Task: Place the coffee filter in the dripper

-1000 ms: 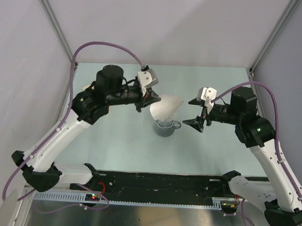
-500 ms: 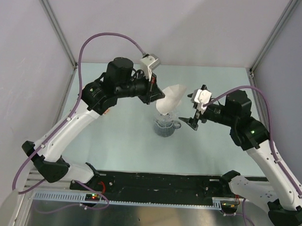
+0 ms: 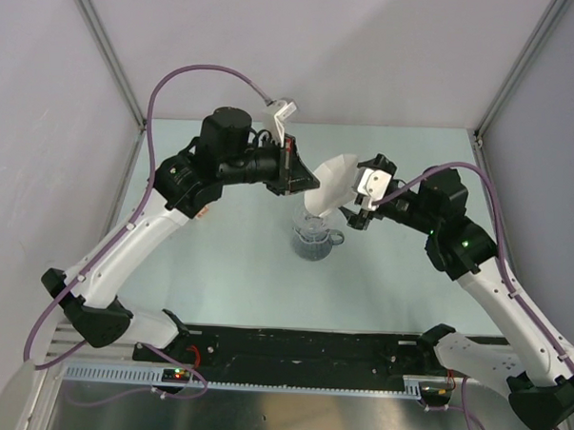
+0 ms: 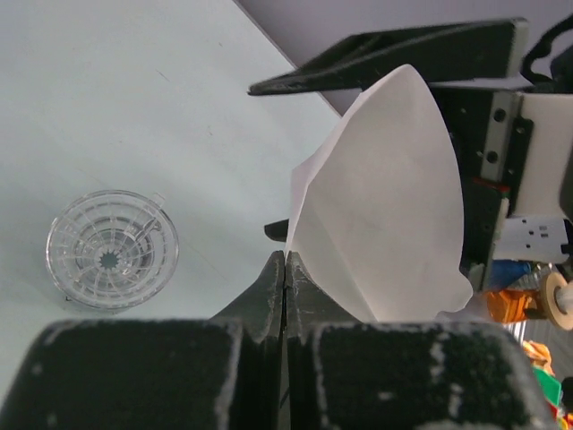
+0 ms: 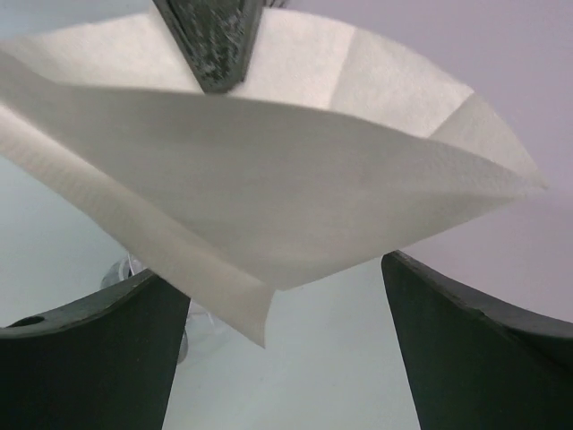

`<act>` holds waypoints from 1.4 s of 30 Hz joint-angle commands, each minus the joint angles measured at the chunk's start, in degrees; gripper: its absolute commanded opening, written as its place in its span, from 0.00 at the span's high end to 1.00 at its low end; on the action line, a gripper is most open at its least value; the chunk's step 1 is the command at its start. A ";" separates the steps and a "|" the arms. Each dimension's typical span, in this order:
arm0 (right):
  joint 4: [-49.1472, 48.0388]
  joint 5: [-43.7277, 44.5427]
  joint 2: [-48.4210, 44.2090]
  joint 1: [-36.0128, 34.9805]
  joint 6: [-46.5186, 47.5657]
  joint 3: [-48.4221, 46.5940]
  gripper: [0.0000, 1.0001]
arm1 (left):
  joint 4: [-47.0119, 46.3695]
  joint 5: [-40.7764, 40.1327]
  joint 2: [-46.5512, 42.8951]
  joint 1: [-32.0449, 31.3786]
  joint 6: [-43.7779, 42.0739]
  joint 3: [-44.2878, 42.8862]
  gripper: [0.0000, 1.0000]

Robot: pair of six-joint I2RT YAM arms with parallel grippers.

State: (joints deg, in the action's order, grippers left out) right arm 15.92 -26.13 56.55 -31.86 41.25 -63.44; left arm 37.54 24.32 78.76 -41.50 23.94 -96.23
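The coffee filter (image 3: 333,182) — white paper, half-opened cone — hangs tilted, point down, just above the dripper (image 3: 313,242). That translucent grey ribbed cup stands upright.

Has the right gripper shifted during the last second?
Yes. The right gripper moved left, closer to the translucent grey ribbed dripper, which stayed put.

Plain lilac-grey walls (image 3: 371,47) close me in, metal posts (image 3: 104,45) at the corners; my pale surface (image 3: 237,270) looks perhaps faintly green, evenly lit.

pale table (image 3: 218,269); translucent grey dripper (image 3: 312,243) upright near centre, on top of grey jug.
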 commanded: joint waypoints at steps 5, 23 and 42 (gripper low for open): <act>-3.52 -5.38 -0.94 -1.06 2.61 0.12 0.37 | -2.11 -9.02 -1.19 0.25 6.18 -0.73 1.00; -7.38 0.43 0.71 -2.99 4.22 1.57 0.06 | -2.12 -11.60 -2.60 1.57 11.04 0.03 1.00; -20.78 5.01 4.85 -5.48 2.25 2.73 0.21 | -4.26 -5.41 -1.65 3.87 16.21 -0.14 1.00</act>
State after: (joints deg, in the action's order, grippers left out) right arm 0.05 -21.21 61.45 -36.88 45.04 -60.75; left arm 35.31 17.41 77.60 -38.11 39.09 -95.33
